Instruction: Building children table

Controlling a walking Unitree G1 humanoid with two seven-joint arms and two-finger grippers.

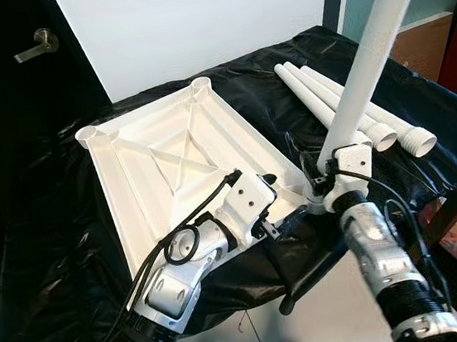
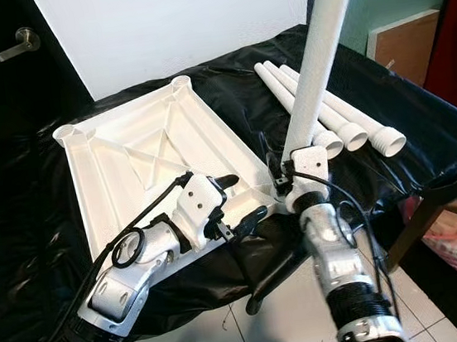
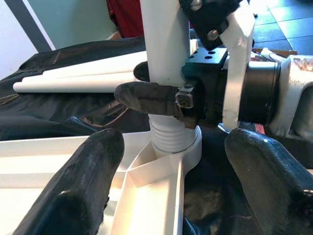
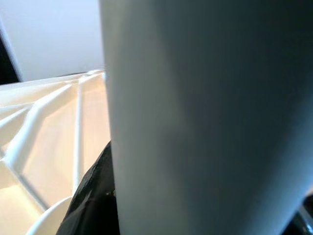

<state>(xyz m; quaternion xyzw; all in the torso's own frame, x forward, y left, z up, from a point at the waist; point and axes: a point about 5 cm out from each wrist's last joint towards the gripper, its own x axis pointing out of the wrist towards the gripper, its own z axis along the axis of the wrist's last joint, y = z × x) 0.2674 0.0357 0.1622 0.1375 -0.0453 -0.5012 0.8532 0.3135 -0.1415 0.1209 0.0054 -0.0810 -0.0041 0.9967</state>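
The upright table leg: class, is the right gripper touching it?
Touching. In the left wrist view a black finger of the right gripper presses against the upright leg, just above its ribbed end.

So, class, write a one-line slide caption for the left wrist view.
The right gripper holds a white table leg upright in the upturned tabletop's corner socket, seen between the left gripper's open fingers.

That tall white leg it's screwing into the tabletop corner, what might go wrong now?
The leg leans while the right pincer grips it low, so its threaded end may cross-thread in the corner socket. The tabletop lies close to the near edge, so pushing could shift it. The left pincer is open, not clamping.
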